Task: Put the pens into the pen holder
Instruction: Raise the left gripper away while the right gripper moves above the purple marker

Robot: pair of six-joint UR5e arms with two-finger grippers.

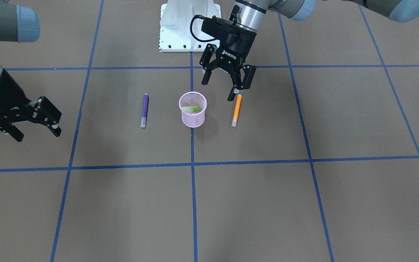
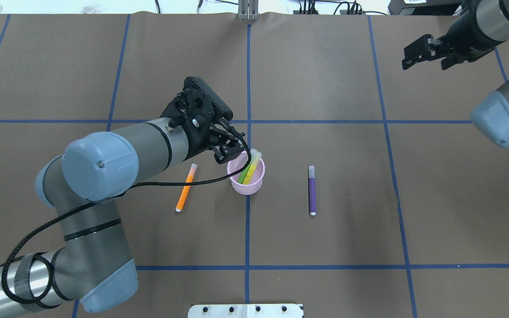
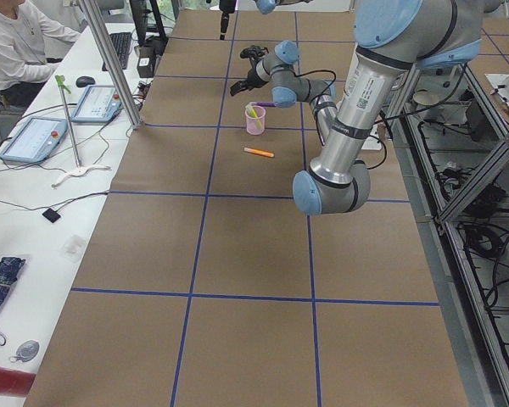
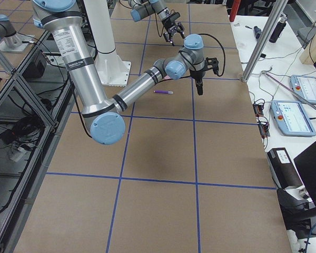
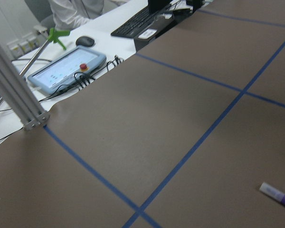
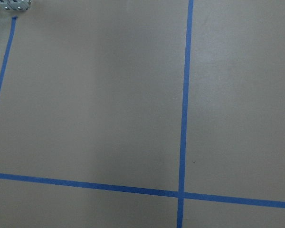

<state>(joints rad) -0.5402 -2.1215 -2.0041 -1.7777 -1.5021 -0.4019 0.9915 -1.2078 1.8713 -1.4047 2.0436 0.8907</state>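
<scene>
Pens are half gathered: the green pen and the yellow pen lean together inside the pen holder, their pale caps poking over its rim, while the orange pen and the purple pen lie flat on the table on opposite sides of the cup. The left gripper hangs above the table with its fingers spread and nothing between them, high above the holder's rim on the side away from the robot. The orange pen sits just to that gripper's outer side, away from the cup, and one fingertip appears right by the pen's near end. Its long axis runs roughly away from the robot, slightly slanted, cap end farthest out, so the spread of the fingers seems to lie across it, which suits a pinch after a short sideways shift and a descent. The right gripper, also spread and empty, moves well apart on the far right, and the purple pen is the one on its side.
</scene>
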